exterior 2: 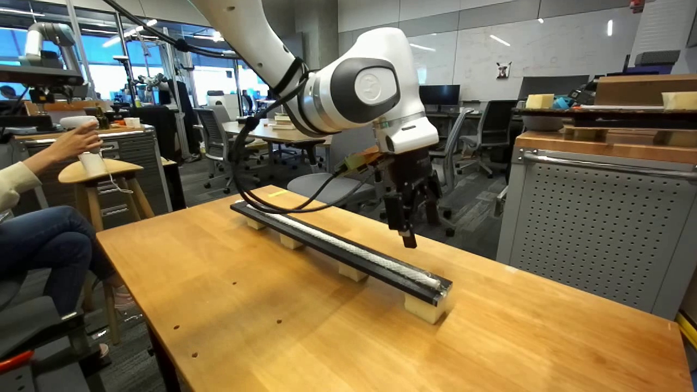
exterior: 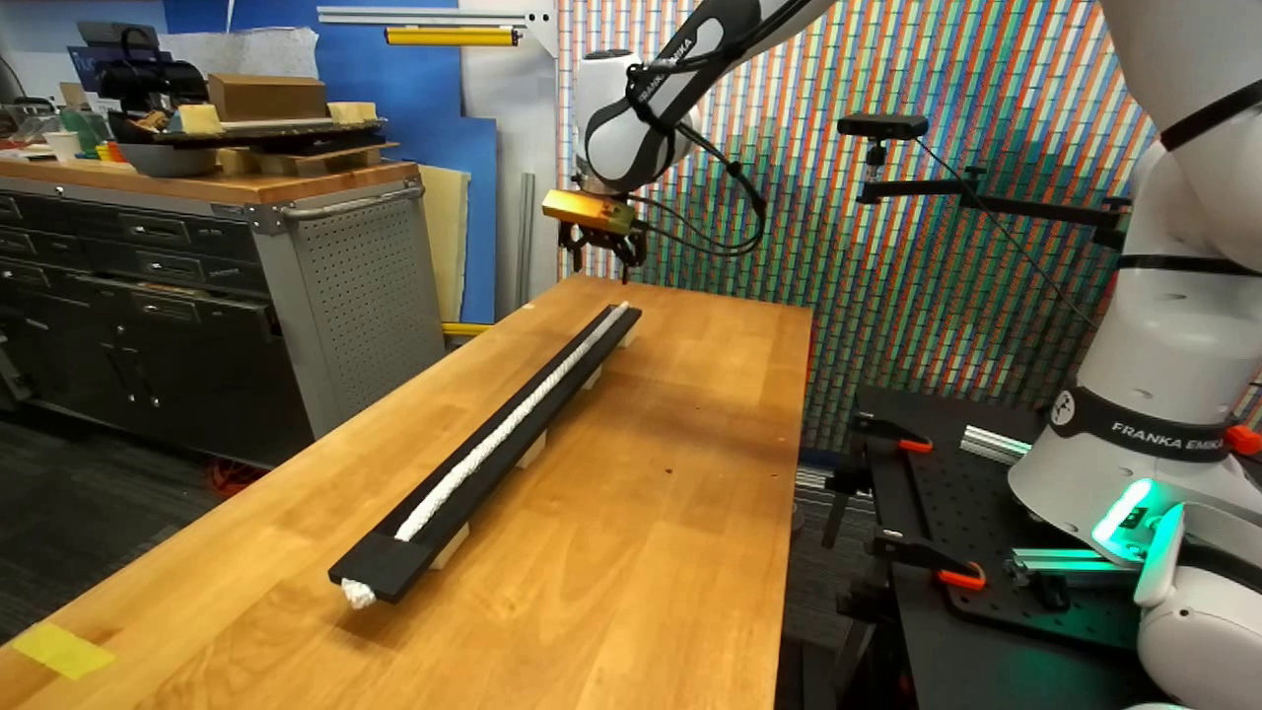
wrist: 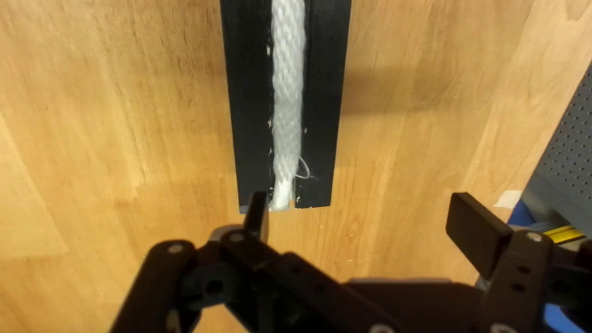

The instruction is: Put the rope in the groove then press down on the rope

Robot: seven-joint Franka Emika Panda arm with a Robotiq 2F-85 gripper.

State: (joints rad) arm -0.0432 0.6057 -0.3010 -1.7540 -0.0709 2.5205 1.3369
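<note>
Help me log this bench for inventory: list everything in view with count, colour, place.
Table: one, light brown, centre
Grooved bar: one, black, raised above the table
Rope: one, white, lengthwise along the bar
Blocks: four, pale, under the bar
Tape strip: one, yellow, near a table corner
Perforated cabinet: one, grey and black, beside the table
Clutter: several items, mixed, on the cabinet
Box: one, brown, atop the clutter
Striped panel: one, multicoloured, behind the table
Office chairs: several, grey, background
Seated person: one, blue trousers, near the table
Franka arm: one, white and grey, over the table
Jaws: one pair, black, open above the table, holding nothing
</note>
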